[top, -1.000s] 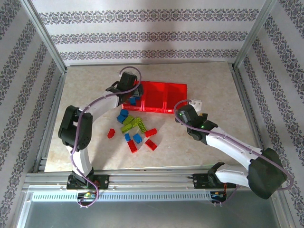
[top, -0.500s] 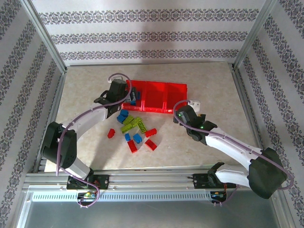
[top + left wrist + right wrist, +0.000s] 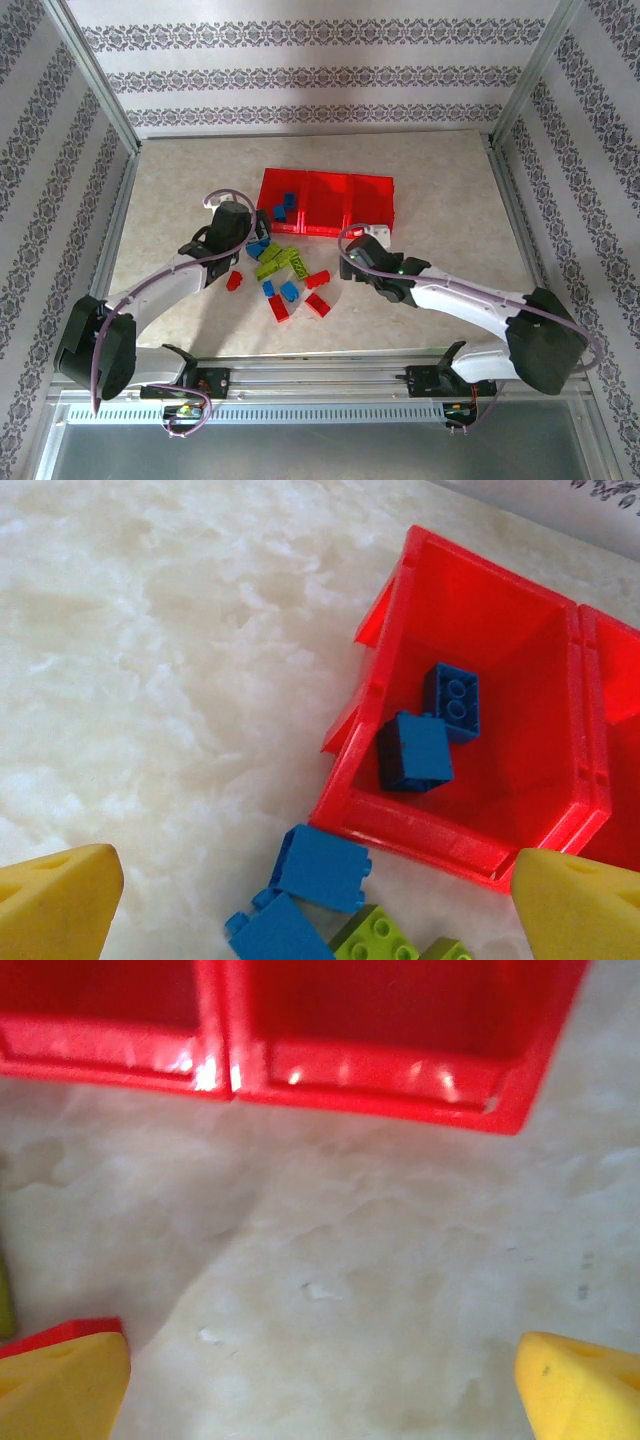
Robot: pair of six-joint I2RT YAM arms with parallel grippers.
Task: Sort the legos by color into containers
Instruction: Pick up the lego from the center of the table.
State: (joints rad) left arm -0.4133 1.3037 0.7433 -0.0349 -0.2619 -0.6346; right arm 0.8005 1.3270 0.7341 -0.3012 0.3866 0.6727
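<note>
Seemingly empty, left gripper (image 3: pixel 320 905), right gripper (image 3: pixel 322 1388) gape above marbled table (image 3: pixel 445 180); wallpaper (image 3: pixel 300 75) behind.

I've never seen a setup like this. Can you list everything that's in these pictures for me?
tray: one, translucent red, three compartments, mid-table
blue bricks in the tray: two, blue, left compartment
loose blue bricks: about four, blue, on the table in front of the tray
green bricks: three or so, lime, in the loose pile
red bricks: four, red, near side of the pile
table: one, beige marbled, under everything
walls: patterned grey and white, around the table
left gripper: one, yellow fingertips, open, above the bricks by the tray's left corner
right gripper: one, yellow fingertips, open, over bare table by the tray's near edge
</note>
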